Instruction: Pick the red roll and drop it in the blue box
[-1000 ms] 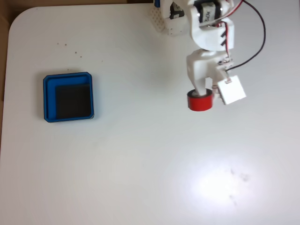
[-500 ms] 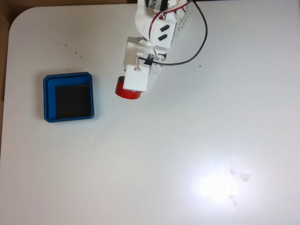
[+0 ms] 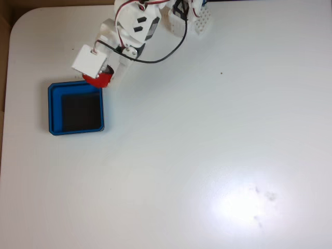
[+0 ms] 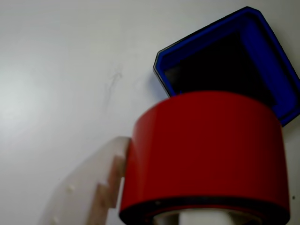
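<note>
The pincer (image 3: 98,78) is clamped on the red roll (image 3: 99,79). In the fixed view the roll peeks out from under the white arm (image 3: 124,31), right at the top right corner of the blue box (image 3: 75,87). It looks like it hangs just at the rim, not yet over the dark middle.

In the wrist view the red roll (image 4: 206,154) is big and close, and the blue box (image 4: 276,61) sits behind it, a little to the right. So I think the roll needs to go a bit more toward the middle of the box before the pincer lets go. In the fixed view that means down and to the left.

The roll is a short, round ring with a smooth, shiny red side. The box is square with soft round corners, a thick blue rim and a flat black floor. The counter (image 3: 207,155) is white and smooth, with a few small marks.
</note>
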`<state>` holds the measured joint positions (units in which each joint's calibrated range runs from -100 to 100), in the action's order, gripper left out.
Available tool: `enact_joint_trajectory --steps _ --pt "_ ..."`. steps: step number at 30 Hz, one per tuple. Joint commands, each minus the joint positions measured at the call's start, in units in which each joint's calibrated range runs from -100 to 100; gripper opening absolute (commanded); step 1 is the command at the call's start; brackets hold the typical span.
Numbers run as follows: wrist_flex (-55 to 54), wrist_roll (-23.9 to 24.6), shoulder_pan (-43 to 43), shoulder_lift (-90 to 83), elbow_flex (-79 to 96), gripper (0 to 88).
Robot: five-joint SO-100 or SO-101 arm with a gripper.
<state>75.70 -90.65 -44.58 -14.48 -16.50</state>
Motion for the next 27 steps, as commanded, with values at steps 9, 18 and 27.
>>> enact_joint_trajectory --steps 9,18,27 --pt "-0.2 0.29 -18.68 -2.16 -2.81 0.7" --pt "-0.12 0.11 -19.07 -2.24 -2.73 0.7" --pt "-0.37 -0.15 -18.97 -2.24 -2.73 0.7"
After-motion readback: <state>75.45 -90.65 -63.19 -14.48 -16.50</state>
